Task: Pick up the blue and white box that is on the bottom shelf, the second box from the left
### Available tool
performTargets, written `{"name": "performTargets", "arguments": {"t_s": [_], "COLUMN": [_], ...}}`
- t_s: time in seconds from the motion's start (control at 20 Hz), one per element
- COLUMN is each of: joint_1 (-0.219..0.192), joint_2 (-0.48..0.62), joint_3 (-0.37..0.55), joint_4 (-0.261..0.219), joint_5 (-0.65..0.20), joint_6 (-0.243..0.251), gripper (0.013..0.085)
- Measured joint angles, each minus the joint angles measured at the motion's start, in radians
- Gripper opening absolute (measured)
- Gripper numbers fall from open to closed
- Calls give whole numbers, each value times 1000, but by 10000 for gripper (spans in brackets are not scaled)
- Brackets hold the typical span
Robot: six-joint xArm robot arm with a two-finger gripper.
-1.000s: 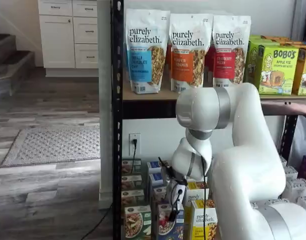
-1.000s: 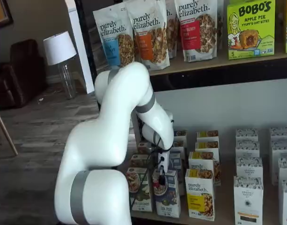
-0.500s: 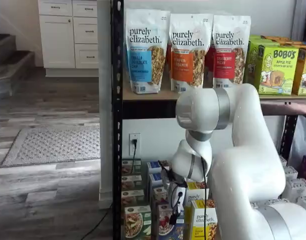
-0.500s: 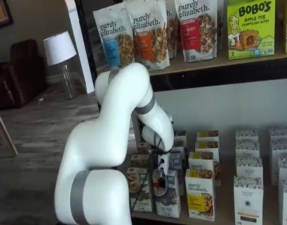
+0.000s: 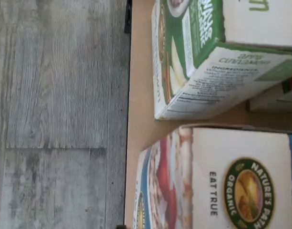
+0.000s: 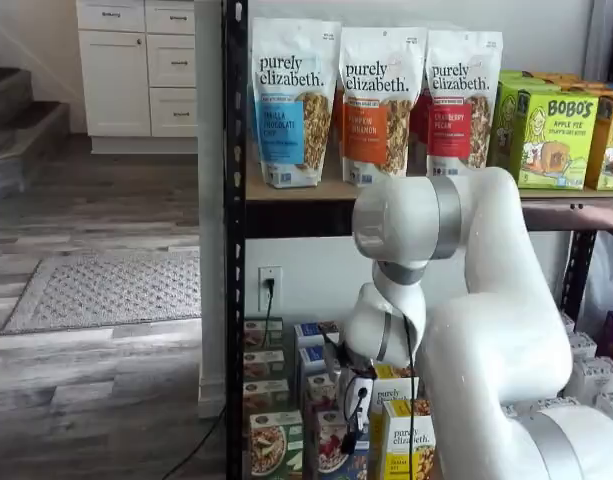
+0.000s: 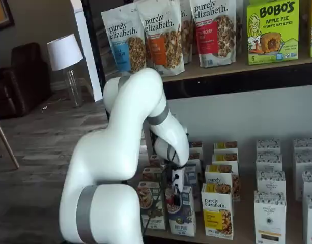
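Fingers (image 7: 175, 194) poised at the top of the blue and white box (image 7: 182, 213), front row of the bottom shelf (image 7: 237, 238); their spread cannot be told. The Nature's Path carton likely handles light, stiff and smooth: grip the narrow sides near the top. Beside it stands a green carton (image 5: 203, 52); beyond, the purely elizabeth carton (image 7: 217, 212). The arm (image 6: 466, 300) hides part of the rear rows.

Lighting is even, soft daylight in both shelf views; the glossy white robot arm (image 6: 496, 300) carries mild highlights. Lower-shelf cartons sit in shade. The wrist view is close-range and soft, its white-topped blue carton (image 5: 222, 181) slightly blurred.
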Motion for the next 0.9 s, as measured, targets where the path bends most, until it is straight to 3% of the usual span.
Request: {"name": "performTargets", "arguments": {"t_s": [0.3, 0.7, 0.9], "joint_1": [3, 3, 4], "joint_2": [2, 5, 6], "joint_3": [2, 2, 5], "joint_4": [6, 13, -8], "joint_5": [-10, -7, -14], "joint_6": [-4, -10, 9], "gripper": [850, 650, 650]}}
